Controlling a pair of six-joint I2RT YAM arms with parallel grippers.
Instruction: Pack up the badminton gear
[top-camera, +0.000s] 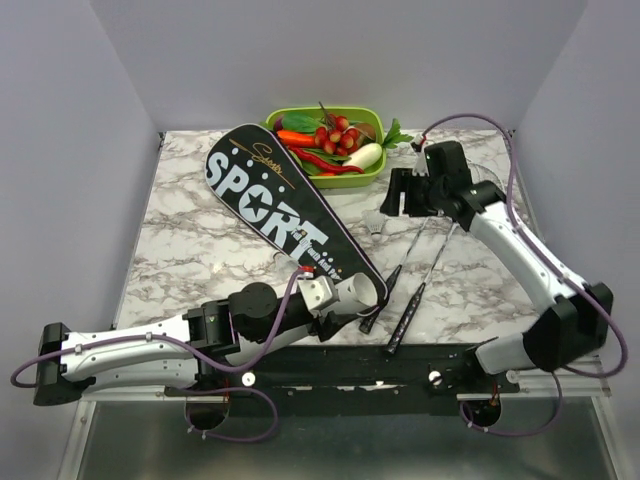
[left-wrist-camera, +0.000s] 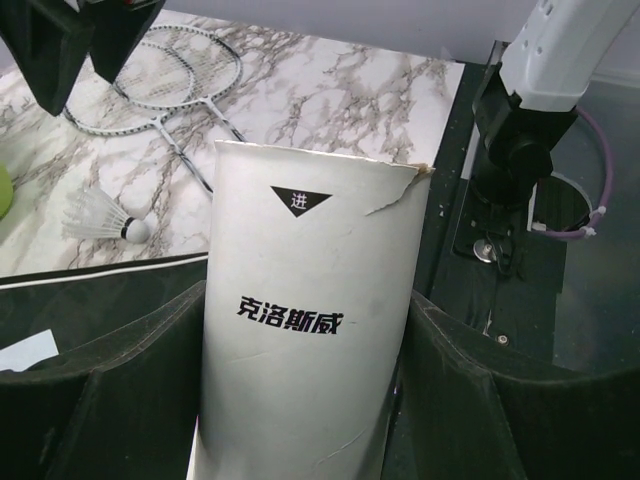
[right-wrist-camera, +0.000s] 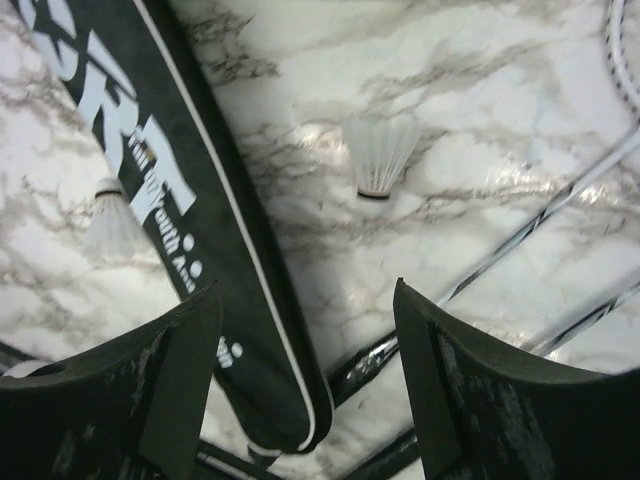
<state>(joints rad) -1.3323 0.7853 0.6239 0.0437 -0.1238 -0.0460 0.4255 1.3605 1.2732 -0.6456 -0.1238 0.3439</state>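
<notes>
Rackets, two with thin silver frames, lie side by side on the marble table right of centre. Their black handles point toward the near edge and their heads lie toward the far edge, under the right arm. The black "SPORT" bag runs diagonally from its wide end near the far edge to its narrow end at the near edge, just beside the handles. A white shuttlecock rests on the marble between the bag and the racket shafts. A second, blurred shuttlecock sits at the bag's other edge. The right gripper hangs above the first one, jaws wide apart and empty. The left gripper, by the near edge, is clamped on a white cardboard tube printed with Chinese characters. A green tray of toy vegetables stands at the far edge.
</notes>
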